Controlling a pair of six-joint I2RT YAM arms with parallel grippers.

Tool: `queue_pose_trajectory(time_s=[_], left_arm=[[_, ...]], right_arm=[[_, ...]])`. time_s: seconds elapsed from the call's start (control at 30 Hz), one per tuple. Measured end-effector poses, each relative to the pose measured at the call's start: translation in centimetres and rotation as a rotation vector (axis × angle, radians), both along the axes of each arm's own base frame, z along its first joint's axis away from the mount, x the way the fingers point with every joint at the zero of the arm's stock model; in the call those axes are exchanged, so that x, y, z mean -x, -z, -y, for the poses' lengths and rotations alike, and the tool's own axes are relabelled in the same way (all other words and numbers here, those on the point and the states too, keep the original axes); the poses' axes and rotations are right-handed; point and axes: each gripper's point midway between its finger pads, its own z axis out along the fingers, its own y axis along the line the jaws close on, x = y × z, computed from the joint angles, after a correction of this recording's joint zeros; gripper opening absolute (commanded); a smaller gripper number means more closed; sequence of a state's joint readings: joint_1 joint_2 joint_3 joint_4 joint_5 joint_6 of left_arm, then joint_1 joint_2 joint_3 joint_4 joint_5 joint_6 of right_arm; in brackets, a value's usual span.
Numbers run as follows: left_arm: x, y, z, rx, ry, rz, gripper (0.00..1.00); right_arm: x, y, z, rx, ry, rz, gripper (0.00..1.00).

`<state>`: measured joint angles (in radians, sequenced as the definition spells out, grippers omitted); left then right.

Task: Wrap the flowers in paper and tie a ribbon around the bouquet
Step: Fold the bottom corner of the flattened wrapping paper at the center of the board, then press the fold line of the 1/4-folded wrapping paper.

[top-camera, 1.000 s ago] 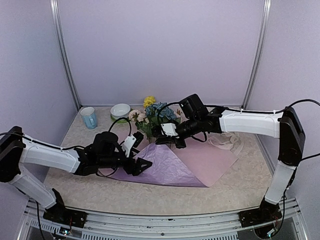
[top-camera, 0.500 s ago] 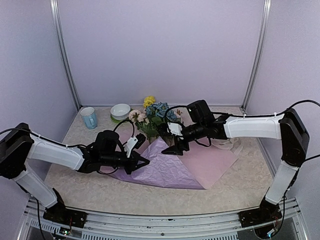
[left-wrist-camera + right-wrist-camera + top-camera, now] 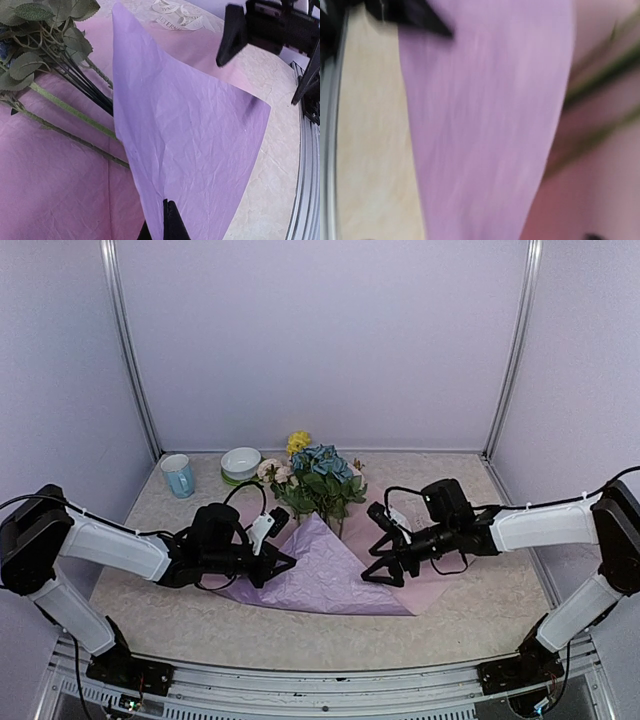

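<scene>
While my left gripper (image 3: 288,563) pinches the raised flap of the paper (image 3: 322,578), I see the flowers (image 3: 316,478) lying on the sheet, stems running toward me, just left of my right gripper (image 3: 374,546), which stands wide and empty, nearest the unfolded side.

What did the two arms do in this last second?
The right gripper opened and drew back rightward from the crinkly lilac wrapping paper. The left gripper closed on its folded flap. The artificial flowers, blue mug and white bowl stayed put.
</scene>
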<state>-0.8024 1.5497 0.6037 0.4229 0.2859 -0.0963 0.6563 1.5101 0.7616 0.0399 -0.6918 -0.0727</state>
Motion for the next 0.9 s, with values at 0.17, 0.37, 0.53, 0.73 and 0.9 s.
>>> queue_pose_trajectory(time_s=[0.17, 0.37, 0.53, 0.73, 0.9], left_arm=[[-0.1, 0.1, -0.1, 0.001, -0.011, -0.001, 0.00], [-0.2, 0.1, -0.2, -0.002, -0.020, 0.004, 0.00], [-0.5, 0.2, -0.4, -0.011, -0.038, 0.010, 0.00], [-0.6, 0.9, -0.9, -0.039, -0.060, -0.002, 0.15], [-1.3, 2.4, -1.3, -0.095, -0.100, -0.036, 0.00]], right_arm=[[2.9, 4.0, 1.6, 0.074, 0.024, -0.171, 0.69], [3.6, 6.3, 1.7, 0.104, 0.017, -0.247, 0.31], [5.0, 6.8, 1.7, 0.092, -0.036, -0.299, 0.00], [5.2, 6.6, 2.0, 0.077, -0.043, -0.336, 0.00], [4.1, 7.3, 2.5, 0.108, 0.003, -0.400, 0.00]])
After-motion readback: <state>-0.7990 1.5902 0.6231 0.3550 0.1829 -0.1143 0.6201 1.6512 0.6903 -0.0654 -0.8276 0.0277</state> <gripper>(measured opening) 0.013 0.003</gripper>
